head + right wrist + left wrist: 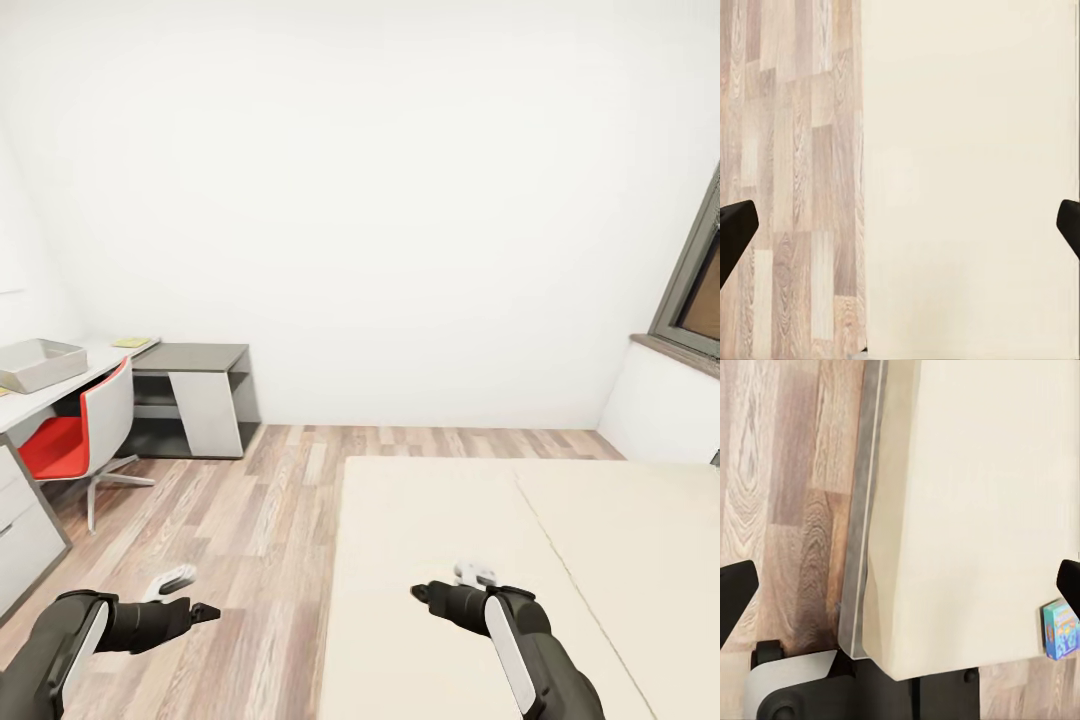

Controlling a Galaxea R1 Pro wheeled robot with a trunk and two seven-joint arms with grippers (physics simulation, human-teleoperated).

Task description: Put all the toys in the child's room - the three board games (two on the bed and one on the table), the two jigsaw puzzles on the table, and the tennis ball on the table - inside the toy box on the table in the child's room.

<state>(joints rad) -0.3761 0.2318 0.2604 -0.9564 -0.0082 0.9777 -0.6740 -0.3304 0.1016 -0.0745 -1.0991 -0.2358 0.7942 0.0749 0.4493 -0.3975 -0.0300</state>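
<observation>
Both sets of fingers are spread and carry nothing: the left gripper [205, 610] hangs over the floor [260, 520], the right gripper [420, 592] over the bed [450, 520], likely a transit posture. One board game [1061, 628] lies at the mattress edge; the toy box [40, 363] sits well apart on the counter [25, 405].

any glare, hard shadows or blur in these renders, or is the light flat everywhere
Head view: flat, even light; the white wall is nearly washed out, with only a faint shadow under the red chair. Left wrist view: the bed is soft and pale, and the blue board game at its edge looks slightly blurred. Right wrist view: floor grain is sharp, no glare.
</observation>
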